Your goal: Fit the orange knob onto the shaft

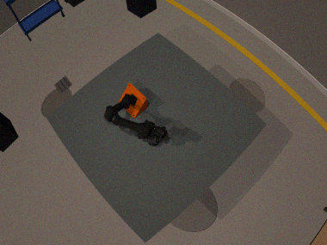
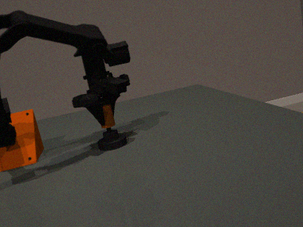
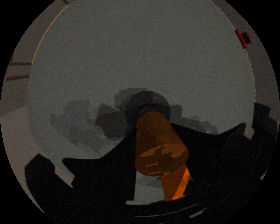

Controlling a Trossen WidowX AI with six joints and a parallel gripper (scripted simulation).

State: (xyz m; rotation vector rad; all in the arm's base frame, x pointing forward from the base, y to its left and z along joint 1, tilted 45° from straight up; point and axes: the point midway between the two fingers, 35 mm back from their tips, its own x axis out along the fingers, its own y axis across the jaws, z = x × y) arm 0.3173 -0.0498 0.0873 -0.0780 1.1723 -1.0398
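1. Grasping the orange knob [image 2: 108, 116] [image 3: 161, 145], my gripper [image 2: 107, 122] [image 3: 153, 130] has its fingers closed on the two sides of it.
2. The knob is above the round pedestal [image 2: 112, 142] [image 3: 162, 101], and it is not down on it. In the exterior view, a dark part of the shaft [image 2: 110, 132] can be seen under the knob.
3. The knob leans a little in the exterior view. If its lower end touches the top of the shaft, I cannot tell.
4. The pedestal stands on the grey-green table top [image 1: 181, 173] [image 2: 207, 164] [image 3: 150, 45].
5. My arm [image 1: 129, 125] [image 2: 52, 29] reaches out from the orange angled block [image 1: 137, 108] [image 2: 29, 138] and bends downward to the pedestal.
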